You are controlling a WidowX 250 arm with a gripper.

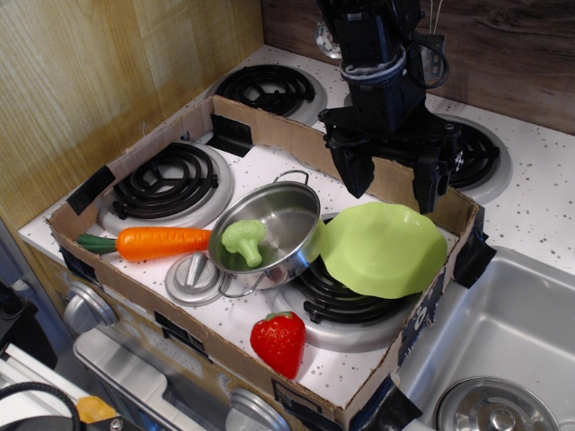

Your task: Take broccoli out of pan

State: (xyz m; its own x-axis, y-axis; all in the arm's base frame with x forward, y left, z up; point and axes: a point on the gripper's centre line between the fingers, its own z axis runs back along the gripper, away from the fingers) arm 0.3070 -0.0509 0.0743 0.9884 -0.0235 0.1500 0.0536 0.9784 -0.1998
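The broccoli (pixel 244 240) lies inside the tilted steel pan (pixel 269 235) on a toy stovetop, bumpy head toward the left rim and short stem slanting down to the right, its long axis roughly level with the pan's sloped floor. The pan appears propped at an angle, its right side leaning near a lime-green plate (pixel 384 248) and its mouth turned toward the camera. The gripper (pixel 392 180) hangs above and well apart, fingers spread wide and empty, likely poised for a descent.
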